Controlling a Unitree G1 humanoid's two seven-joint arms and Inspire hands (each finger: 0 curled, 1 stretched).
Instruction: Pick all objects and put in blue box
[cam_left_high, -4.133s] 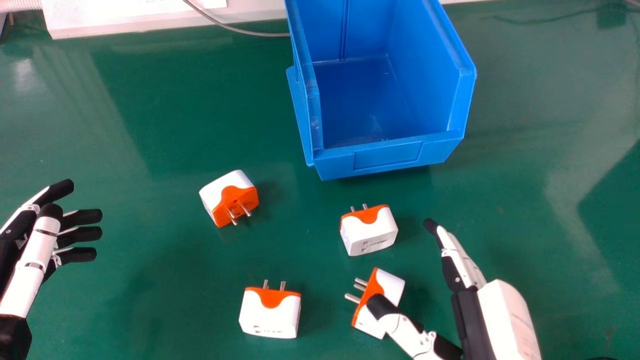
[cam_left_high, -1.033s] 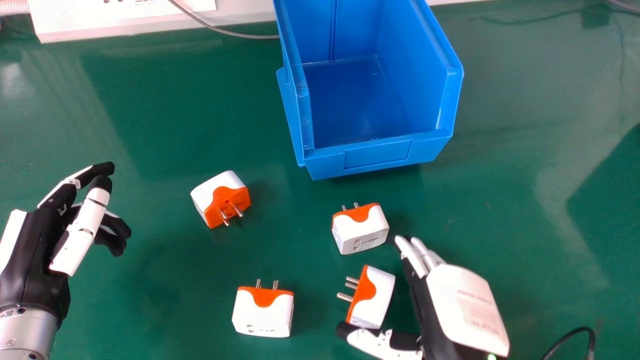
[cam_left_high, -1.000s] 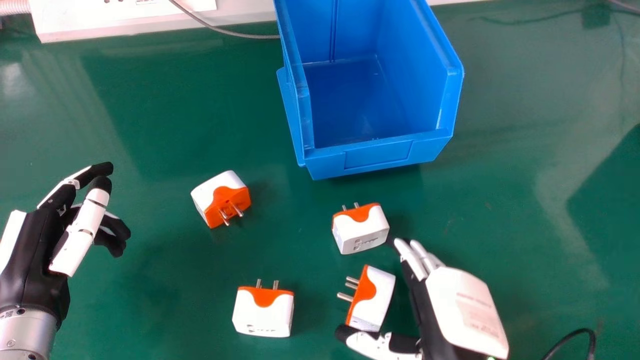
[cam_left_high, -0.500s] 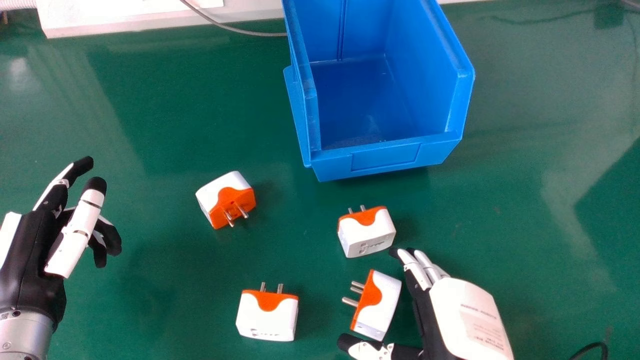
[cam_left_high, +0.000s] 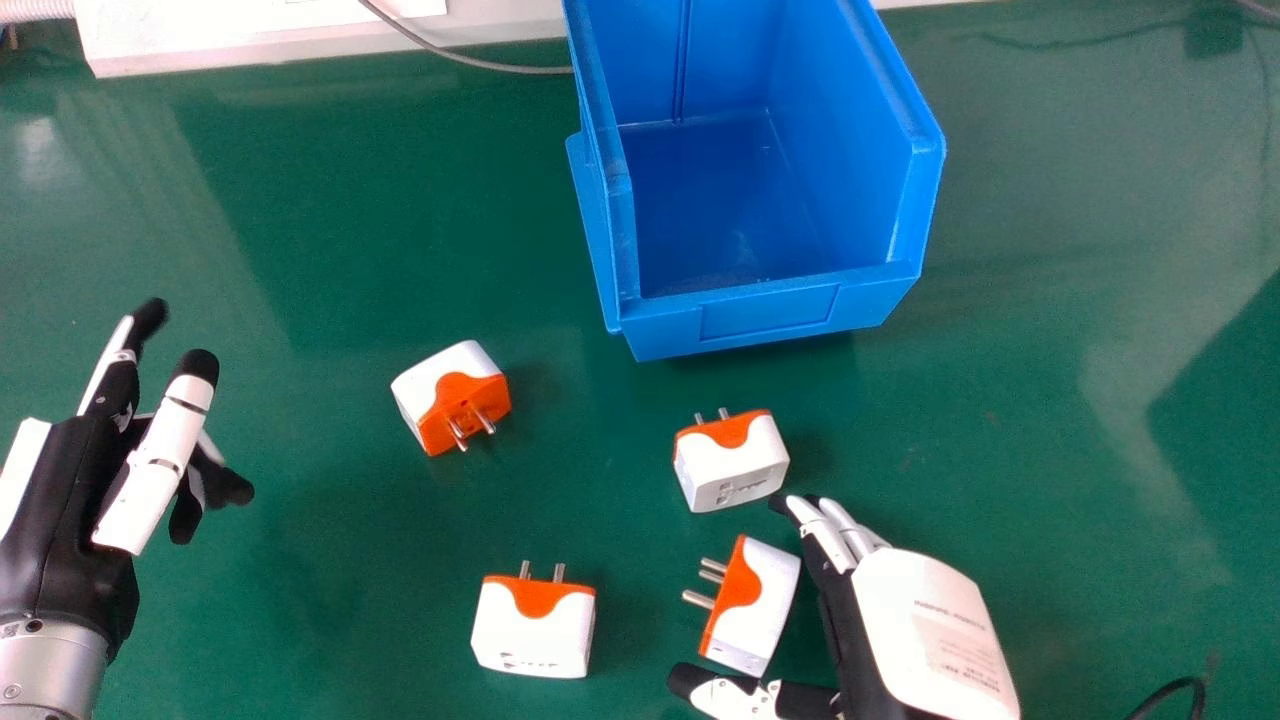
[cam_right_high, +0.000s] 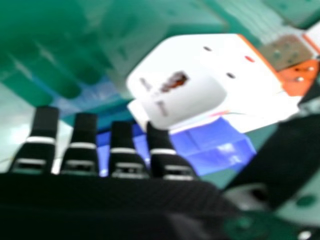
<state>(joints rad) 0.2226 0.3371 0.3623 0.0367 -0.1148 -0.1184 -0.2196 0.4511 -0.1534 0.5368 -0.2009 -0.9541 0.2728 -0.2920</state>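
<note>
Blue plastic box (cam_left_high: 770, 312); before it, the unclenched right hand (cam_left_high: 925, 630), fingers extended, thumb spread, with one adapter (cam_left_high: 765, 610) between, contact unclear; to its front left, the relaxed left hand (cam_left_high: 65, 520); nearer than the box, three other adapters (cam_left_high: 535, 630).

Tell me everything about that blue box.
The blue box looks like plastic, open on top, with high sides and a lower front bearing a recessed rectangle. It stands upright on the table, its far end cut off by the view's edge. Its visible inside is bare. Whether the grey cable touches it is unclear.
</note>
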